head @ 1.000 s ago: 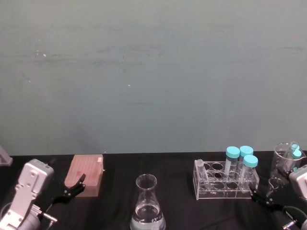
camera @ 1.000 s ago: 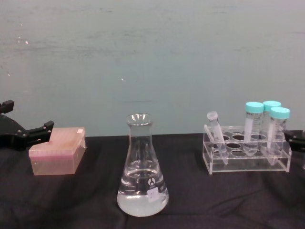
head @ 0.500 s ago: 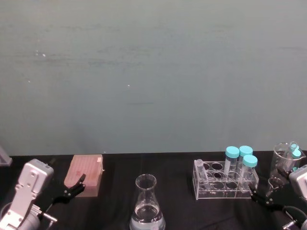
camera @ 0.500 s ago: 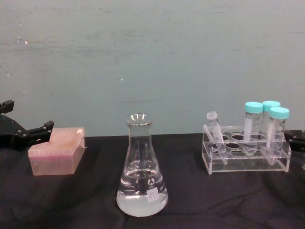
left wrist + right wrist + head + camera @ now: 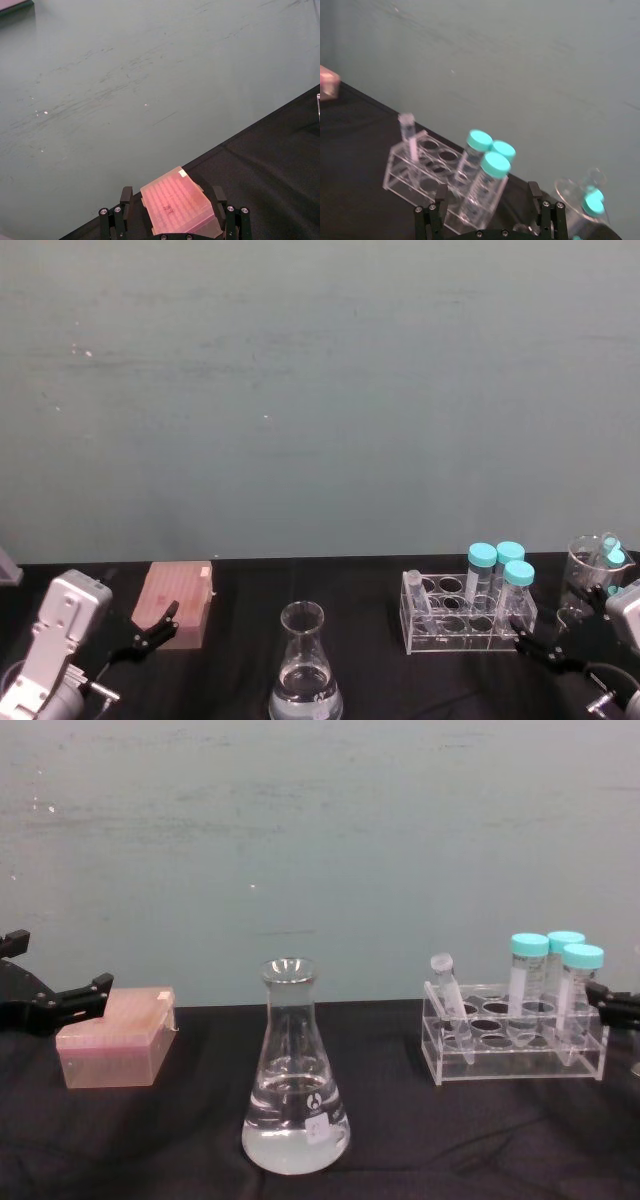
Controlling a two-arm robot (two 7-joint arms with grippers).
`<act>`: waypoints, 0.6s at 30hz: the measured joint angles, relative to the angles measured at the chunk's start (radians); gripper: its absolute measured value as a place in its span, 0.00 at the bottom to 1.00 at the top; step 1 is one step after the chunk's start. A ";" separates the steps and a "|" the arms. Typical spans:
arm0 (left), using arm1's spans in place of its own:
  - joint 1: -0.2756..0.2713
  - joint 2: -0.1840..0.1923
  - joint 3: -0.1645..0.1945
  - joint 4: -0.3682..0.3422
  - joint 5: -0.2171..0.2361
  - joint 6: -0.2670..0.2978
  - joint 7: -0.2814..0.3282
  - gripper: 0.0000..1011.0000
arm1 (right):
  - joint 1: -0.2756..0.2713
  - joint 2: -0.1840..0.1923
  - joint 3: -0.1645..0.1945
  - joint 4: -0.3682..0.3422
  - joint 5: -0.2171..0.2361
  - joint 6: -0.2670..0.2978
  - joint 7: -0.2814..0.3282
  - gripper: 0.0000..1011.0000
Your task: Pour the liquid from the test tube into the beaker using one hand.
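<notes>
The short clear test tube (image 5: 412, 591) (image 5: 446, 997) (image 5: 408, 132) leans in the left end of a clear acrylic rack (image 5: 462, 624) (image 5: 512, 1050). The beaker (image 5: 305, 668) (image 5: 295, 1085), a conical flask holding some clear liquid, stands in the middle near me. My right gripper (image 5: 538, 648) (image 5: 610, 1004) (image 5: 487, 192) is open, just right of the rack and close beside the teal-capped tubes, touching nothing. My left gripper (image 5: 146, 632) (image 5: 55, 1004) (image 5: 172, 196) is open at the near end of a pink box, far from the tube.
Three taller tubes with teal caps (image 5: 498, 575) (image 5: 556, 982) stand in the rack's right end. A pink tip box (image 5: 178, 616) (image 5: 112, 1049) lies at the left. A clear glass beaker with teal-capped tubes (image 5: 592, 576) stands at the far right. Black cloth covers the table.
My right gripper has edged a little to the left, toward the rack's right end. The left arm, the flask and the tubes stay where they were.
</notes>
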 joint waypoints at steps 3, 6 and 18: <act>0.000 0.000 0.000 0.000 0.000 0.000 0.000 0.99 | 0.005 -0.004 0.002 -0.004 0.002 -0.019 0.031 0.99; 0.000 0.000 0.000 0.000 0.000 0.000 0.000 0.99 | 0.016 -0.012 0.002 -0.004 0.003 -0.036 0.062 0.99; 0.000 0.000 0.000 0.000 0.000 0.000 0.000 0.99 | 0.119 -0.078 -0.027 0.038 -0.023 -0.050 0.167 0.99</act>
